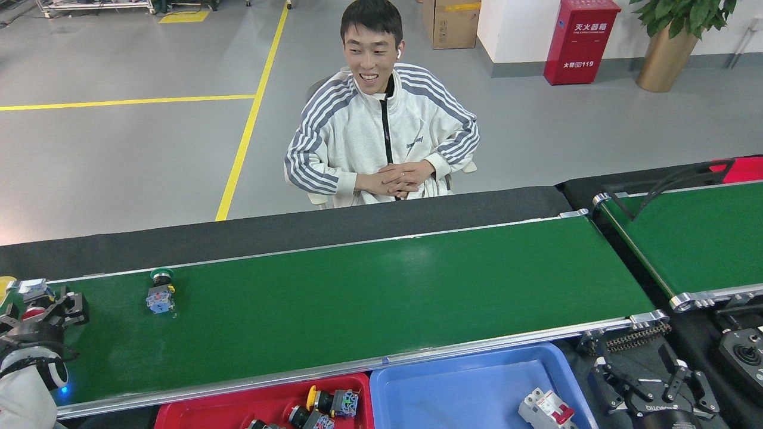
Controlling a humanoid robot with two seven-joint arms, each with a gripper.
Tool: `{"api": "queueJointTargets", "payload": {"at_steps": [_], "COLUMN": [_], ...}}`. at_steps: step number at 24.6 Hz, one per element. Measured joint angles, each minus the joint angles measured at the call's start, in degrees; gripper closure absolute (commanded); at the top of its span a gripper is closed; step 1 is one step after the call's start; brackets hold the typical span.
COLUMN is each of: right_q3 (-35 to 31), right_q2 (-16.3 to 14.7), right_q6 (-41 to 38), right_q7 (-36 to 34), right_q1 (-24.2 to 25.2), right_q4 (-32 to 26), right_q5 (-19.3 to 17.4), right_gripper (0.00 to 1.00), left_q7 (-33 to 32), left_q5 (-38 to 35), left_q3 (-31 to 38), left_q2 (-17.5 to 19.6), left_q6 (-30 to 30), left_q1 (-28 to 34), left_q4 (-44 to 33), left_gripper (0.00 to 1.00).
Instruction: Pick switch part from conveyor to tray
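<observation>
Left gripper (37, 307) sits at the far left end of the conveyor (381, 298), its fingers either side of a red-capped switch part (33, 311) with a grey-blue block showing just above. The fingers are around the part; whether they already bear on it cannot be told from this view. Judged step: the grasp of that part. The next move calls for a firm closure, a lift clear of the belt rail, then a carry toward the robot and rightward to the tray.

Just right of that gripper, apart from it, a second switch part (161, 292) with a green cap lies on the belt, untouched.

Further right and nearer the robot, below the belt's near rail, stands the red tray (202, 414). It holds several switch parts (328, 405), one with a yellow cap, grouped at its right end; the lower portion is cut off by the frame. Beside it, touching, a blue tray (477, 381) holds one white breaker with a red lever (545, 410).

Right gripper (650, 390) rests beyond the blue tray, off the belt, fingers spread, holding nothing.

A seated person (381, 149) faces the belt from the far side, hands clasped.
</observation>
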Motion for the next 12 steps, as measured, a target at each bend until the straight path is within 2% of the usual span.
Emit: {"api": "queueJointTargets", "payload": {"at_steps": [6, 12], "right_q3": [0.00, -0.25], "right_q2": [0.00, 0.00], "right_q6": [-0.16, -0.19], "right_q7": [-0.01, -0.01], "right_q1": [0.00, 0.00], "right_q4": [0.48, 0.87], "right_q5": [0.00, 0.00], "right_gripper": [0.00, 0.00], "left_q7": [0.21, 0.24], "left_q5": [0.00, 0.01], "left_q3": [-0.01, -0.25], "left_q2": [0.00, -0.15], "left_q6": [-0.29, -3.69], "left_q1": [0.00, 0.36], "left_q4": [1.01, 0.51], "left_gripper": [0.70, 0.75]}}
